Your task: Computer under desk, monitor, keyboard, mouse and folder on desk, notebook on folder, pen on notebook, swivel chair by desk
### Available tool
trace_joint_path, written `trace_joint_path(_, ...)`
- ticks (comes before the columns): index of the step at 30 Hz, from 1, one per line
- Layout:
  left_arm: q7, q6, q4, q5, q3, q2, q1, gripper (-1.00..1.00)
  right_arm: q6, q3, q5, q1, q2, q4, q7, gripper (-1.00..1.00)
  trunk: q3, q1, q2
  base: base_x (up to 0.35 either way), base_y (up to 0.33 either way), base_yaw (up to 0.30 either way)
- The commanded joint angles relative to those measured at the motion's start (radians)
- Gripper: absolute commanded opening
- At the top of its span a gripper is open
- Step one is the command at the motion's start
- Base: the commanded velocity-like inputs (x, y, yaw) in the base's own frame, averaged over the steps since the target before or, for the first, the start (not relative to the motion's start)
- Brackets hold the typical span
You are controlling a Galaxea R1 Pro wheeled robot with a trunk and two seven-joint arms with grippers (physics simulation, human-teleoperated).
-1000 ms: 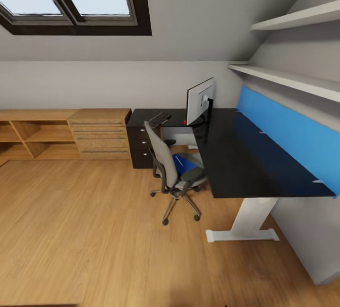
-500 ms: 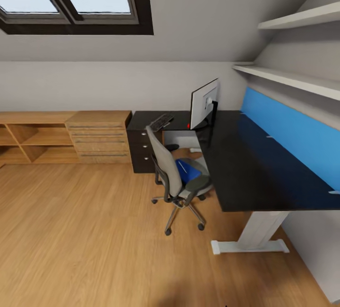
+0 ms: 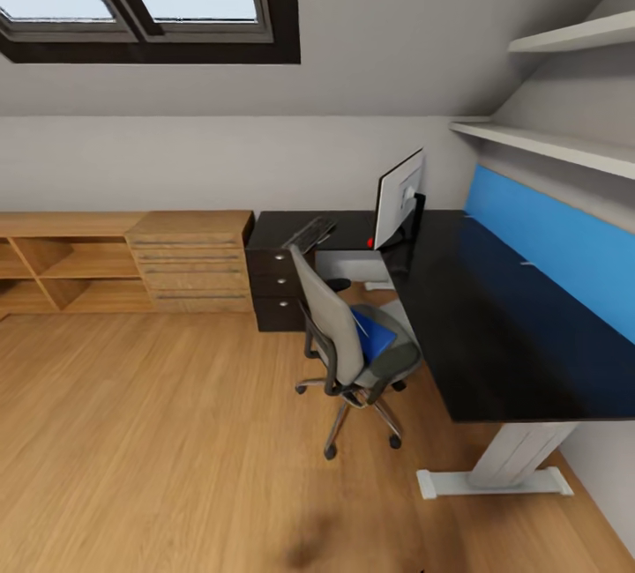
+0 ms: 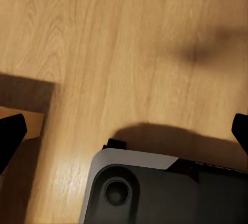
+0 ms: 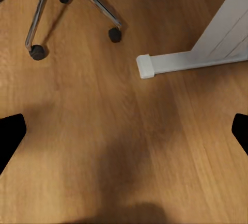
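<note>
Head view: the black desk (image 3: pixel 494 326) runs along the right wall, with the monitor (image 3: pixel 397 197) standing at its far corner and the keyboard (image 3: pixel 308 234) just left of it over the drawers. The chair (image 3: pixel 348 339) sits at the desk's inner edge, the blue folder (image 3: pixel 374 334) lying on its seat. Right wrist view has the chair's casters and the desk's white foot (image 5: pixel 170 64) on the wood floor (image 5: pixel 124 131). Both grippers, left (image 4: pixel 124 131) and right (image 5: pixel 124 133), are spread wide with nothing between the fingers.
</note>
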Motion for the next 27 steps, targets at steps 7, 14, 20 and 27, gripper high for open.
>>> trace_joint_path(7,0.001,-0.003,0.0,0.005,0.0,0.001,0.0,1.0,-0.003,-0.002,-0.005,-0.001,0.0,0.0,0.0,1.0,-0.001,0.001,-0.001,0.094,0.091,0.0)
trace_joint_path(14,0.001,-0.004,-0.027,0.005,0.091,-0.005,0.0,1.0,-0.003,-0.004,-0.005,-0.001,-0.001,-0.001,0.0,1.0,-0.001,0.001,-0.001,0.005,0.005,0.0)
trace_joint_path(20,0.001,-0.002,-0.034,0.004,0.123,-0.007,0.0,1.0,-0.004,-0.003,-0.003,-0.001,-0.001,0.0,0.0,1.0,-0.02,0.024,-0.043,0.0,0.0,0.0)
trace_joint_path(27,0.002,0.004,-0.034,0.003,0.125,-0.008,0.0,1.0,-0.004,-0.002,-0.003,-0.001,-0.001,0.0,0.0,1.0,-0.042,0.05,-0.092,0.0,0.0,0.0)
